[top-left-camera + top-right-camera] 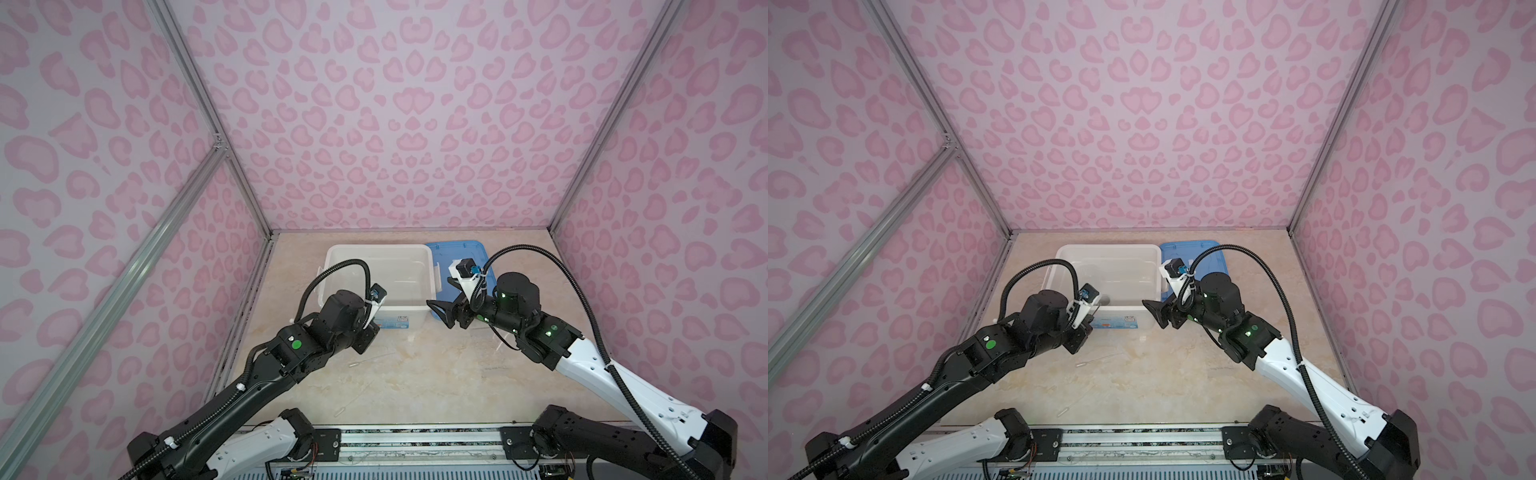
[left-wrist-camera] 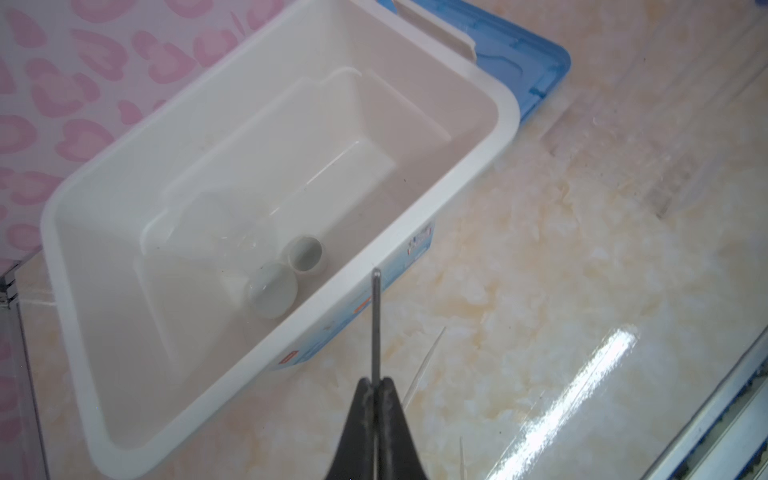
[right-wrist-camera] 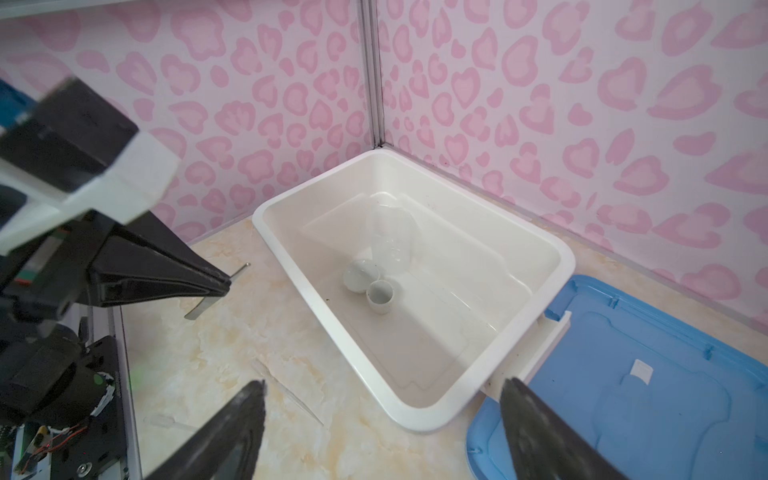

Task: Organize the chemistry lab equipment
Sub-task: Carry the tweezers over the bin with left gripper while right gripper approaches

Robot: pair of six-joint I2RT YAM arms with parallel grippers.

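My left gripper (image 2: 376,381) is shut on thin metal tweezers (image 2: 376,316), which stick out past the fingertips toward the near wall of the white bin (image 2: 508,124). The right wrist view shows that gripper (image 3: 226,286) beside the bin, the tweezers (image 3: 200,308) above the table. In the bin lie two small round dishes (image 3: 360,276) (image 3: 380,296) and a clear beaker (image 3: 390,241) on its side. My right gripper (image 3: 382,392) hangs open and empty over the bin's near corner; in a top view it (image 1: 440,313) is at the bin's right. A clear dropper (image 1: 372,359) lies on the table.
The flat blue lid (image 1: 461,253) lies right of the bin (image 1: 332,257), against its side. A second clear dropper (image 1: 351,403) lies nearer the table's front edge. Pink patterned walls close in the back and both sides.
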